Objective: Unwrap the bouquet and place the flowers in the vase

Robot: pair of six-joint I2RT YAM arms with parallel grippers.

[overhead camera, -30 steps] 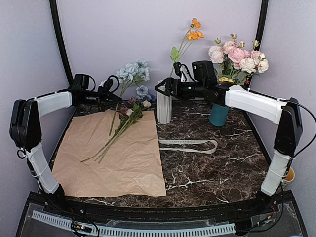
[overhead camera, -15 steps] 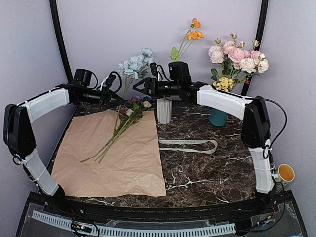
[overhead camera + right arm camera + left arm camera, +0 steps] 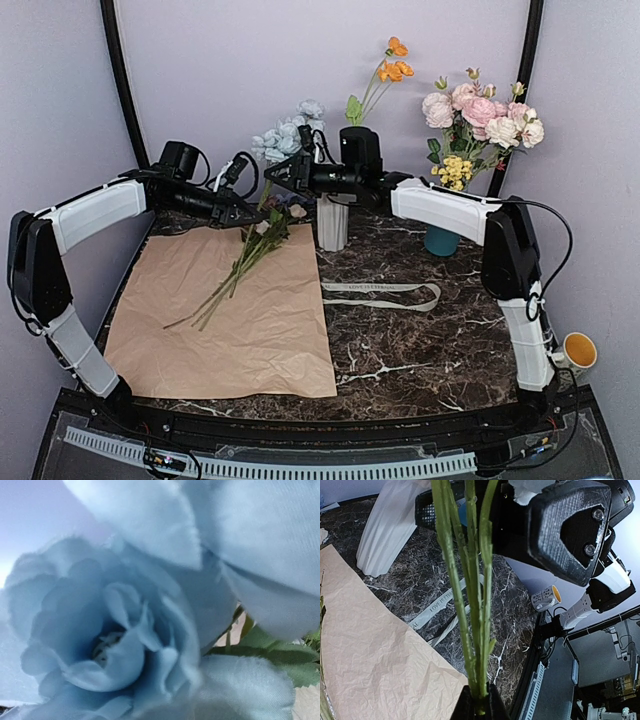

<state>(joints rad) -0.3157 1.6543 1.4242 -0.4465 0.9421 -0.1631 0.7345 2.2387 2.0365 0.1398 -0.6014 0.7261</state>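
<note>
Only the left wrist view shows the left hand [image 3: 479,701] clamped on flower stems [image 3: 475,605]. The right hand is open, but I cannot tell whether it is moving. Two vases [image 3: 332,222], one ribbon [image 3: 385,290].

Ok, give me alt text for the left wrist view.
A bunch of green stems stands clamped in the shut left end effector at the bottom edge. Behind them loom the right arm's black housing and the white ribbed vase, above tan paper and a ribbon on the marble table.

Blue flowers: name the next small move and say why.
Probably close the right gripper on the stems under the blue flowers: the left gripper holds them only low down, and the vase stands just beside.
</note>
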